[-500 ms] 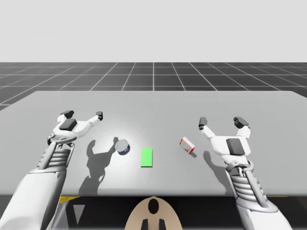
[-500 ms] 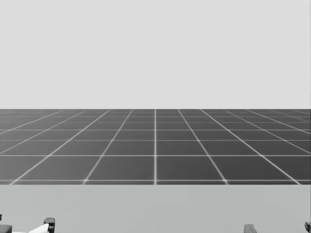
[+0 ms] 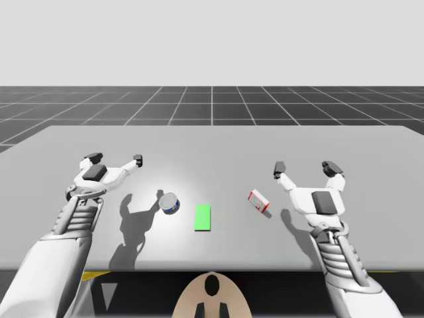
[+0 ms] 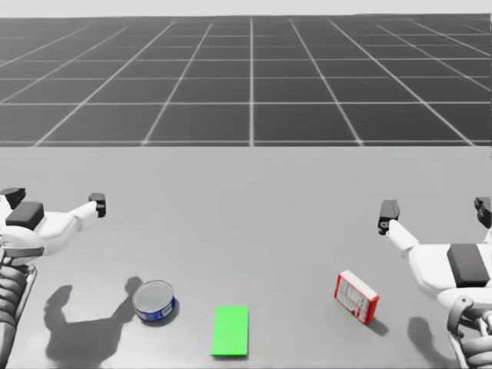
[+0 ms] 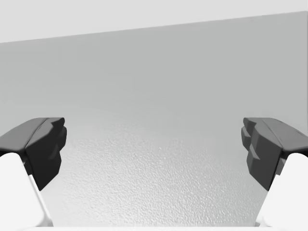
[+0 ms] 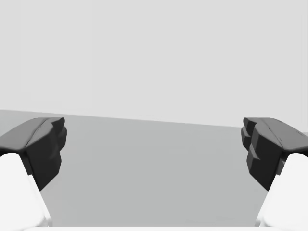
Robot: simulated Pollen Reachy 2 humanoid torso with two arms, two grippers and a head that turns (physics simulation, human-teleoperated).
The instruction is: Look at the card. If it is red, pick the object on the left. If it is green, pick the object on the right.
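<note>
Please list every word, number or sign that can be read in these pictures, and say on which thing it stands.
Nothing can be read as text.
Red and white box: there is print on its white face, too small to read.
Blue can: no legible label on its side or lid.
Green card: plain, no marks.

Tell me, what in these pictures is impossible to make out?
Print on the red and white box: too small, head and high views.
Blue can: its far side, hidden by its own body, head view.
Right hand: outer finger cut by the head view's edge.
Green card: underside, flat against the table.
</note>
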